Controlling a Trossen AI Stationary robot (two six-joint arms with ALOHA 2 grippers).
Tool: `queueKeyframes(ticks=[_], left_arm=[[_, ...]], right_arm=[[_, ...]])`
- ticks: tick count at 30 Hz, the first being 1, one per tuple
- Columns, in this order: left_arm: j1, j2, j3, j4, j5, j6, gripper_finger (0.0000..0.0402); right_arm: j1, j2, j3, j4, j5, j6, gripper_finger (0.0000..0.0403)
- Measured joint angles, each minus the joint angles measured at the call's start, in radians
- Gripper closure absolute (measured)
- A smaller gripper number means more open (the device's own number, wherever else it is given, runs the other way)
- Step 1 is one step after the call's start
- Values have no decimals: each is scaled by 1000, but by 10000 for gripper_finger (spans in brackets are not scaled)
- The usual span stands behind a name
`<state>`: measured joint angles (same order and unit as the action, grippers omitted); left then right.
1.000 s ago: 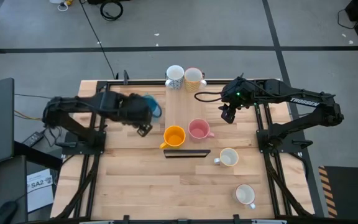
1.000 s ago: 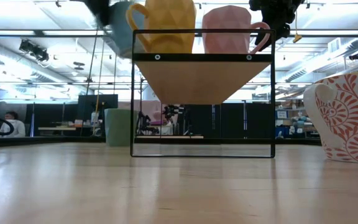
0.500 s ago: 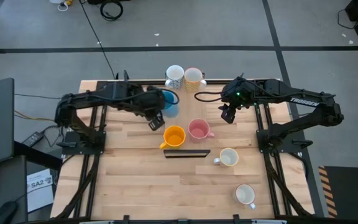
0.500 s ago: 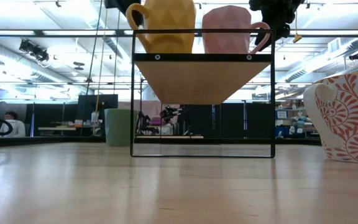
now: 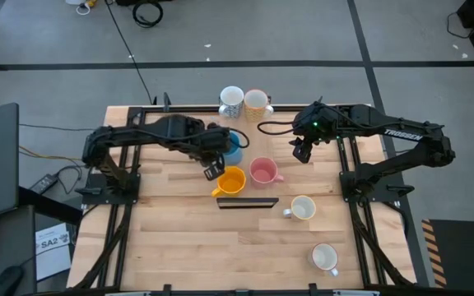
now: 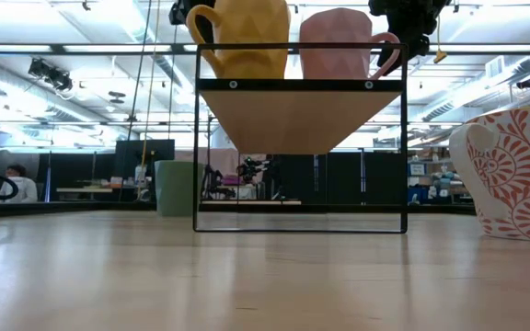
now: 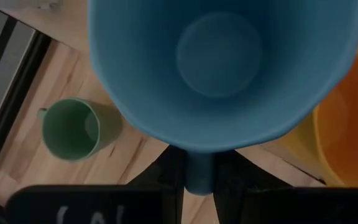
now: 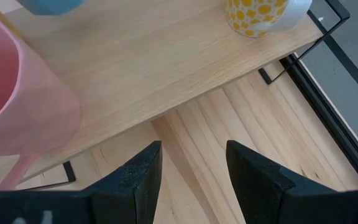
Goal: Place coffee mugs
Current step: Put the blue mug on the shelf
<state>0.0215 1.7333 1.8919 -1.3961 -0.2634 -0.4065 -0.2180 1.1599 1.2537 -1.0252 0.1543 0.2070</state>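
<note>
My left gripper (image 5: 221, 157) is shut on a blue mug (image 5: 232, 145) over the raised wooden shelf (image 5: 245, 131) at the table's middle, just far of the orange mug (image 5: 231, 180). The pink mug (image 5: 262, 171) stands beside the orange one on the shelf. The left wrist view looks straight down into the blue mug (image 7: 222, 68). My right gripper (image 5: 300, 153) hangs open right of the pink mug (image 8: 17, 112), touching nothing. A grey-green mug (image 7: 72, 129) stands on the table below the shelf. In the low view the blue mug is hidden. My left gripper pinches the blue mug's side handle (image 7: 197, 175) between its two fingers, coming slanting from above on the mug's near-left side. The mug sits upright, mouth up. Whether its base rests on the shelf, I cannot tell.
A speckled white mug (image 5: 231, 100) and a yellow-dotted mug (image 5: 257, 102) stand at the shelf's far end. Two white mugs (image 5: 303, 208) (image 5: 325, 257) stand on the table's near right. A red-patterned mug (image 6: 513, 170) shows close in the low view. The shelf's black frame (image 5: 248, 202) faces near.
My left gripper has carried the blue mug toward the table's right, from beyond the shelf's left edge to over the shelf beside the orange mug, staying shut on it. The mug has come from tilted to upright. My right arm has kept still.
</note>
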Motion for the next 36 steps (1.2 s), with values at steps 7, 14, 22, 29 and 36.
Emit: queueKeyframes(ticks=[7,14,22,29,36], left_arm=[[-22,35,0,-2,-1,1,343],[-26,51,-1,-5,0,0,339],[-28,65,-1,-3,14,2,335],[-28,64,-1,1,16,2,333],[-28,64,-1,41,16,2,332]], right_arm=[[0,0,0,0,0,0,217],[0,0,0,0,0,0,217],[0,0,0,0,0,0,217],[0,0,0,0,0,0,217],[0,0,0,0,0,0,217]])
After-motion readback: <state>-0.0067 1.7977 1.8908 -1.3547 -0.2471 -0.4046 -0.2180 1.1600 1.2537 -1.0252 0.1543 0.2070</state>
